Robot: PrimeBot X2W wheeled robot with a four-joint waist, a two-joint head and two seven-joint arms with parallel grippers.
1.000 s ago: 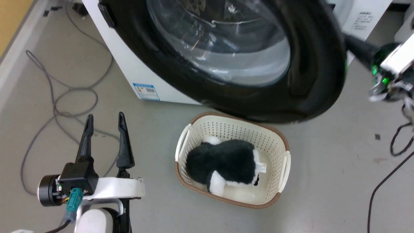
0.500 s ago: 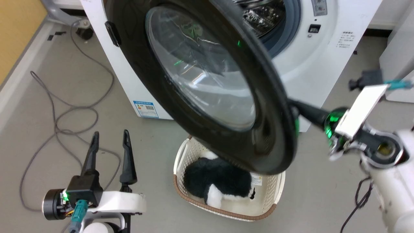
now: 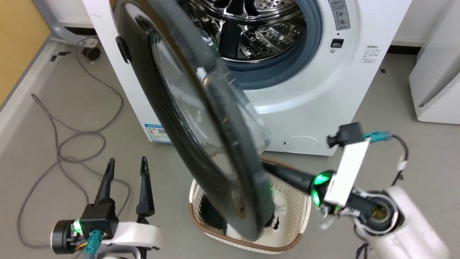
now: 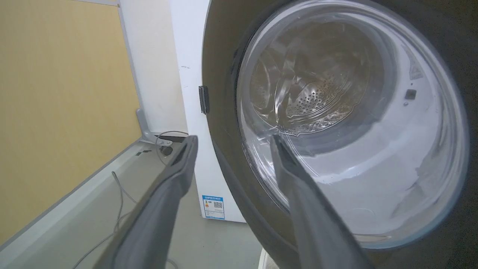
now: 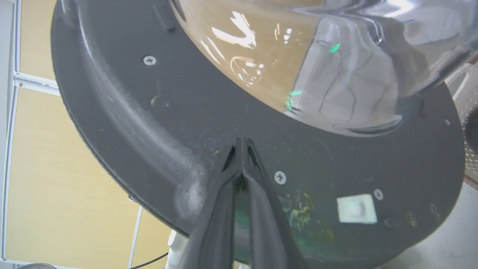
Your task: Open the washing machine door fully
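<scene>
Swinging wider than before, the washing machine door [image 3: 172,118], now half open, is pushed by the right gripper's [image 5: 242,144] clenched fingers; the left gripper [image 3: 125,163] idles, fingers spread.

Washing machine door [image 3: 215,144] is seen swung out, nearly edge-on; the steel drum [image 3: 251,28] is exposed behind it. Right hand [image 3: 273,169] is held with fingers pressed together, tips hidden behind the door's lower rim. Left hand [image 3: 127,159] is held low, fingers spread, nothing gripped. Cream basket [image 3: 302,216] is partly covered by the door.
</scene>
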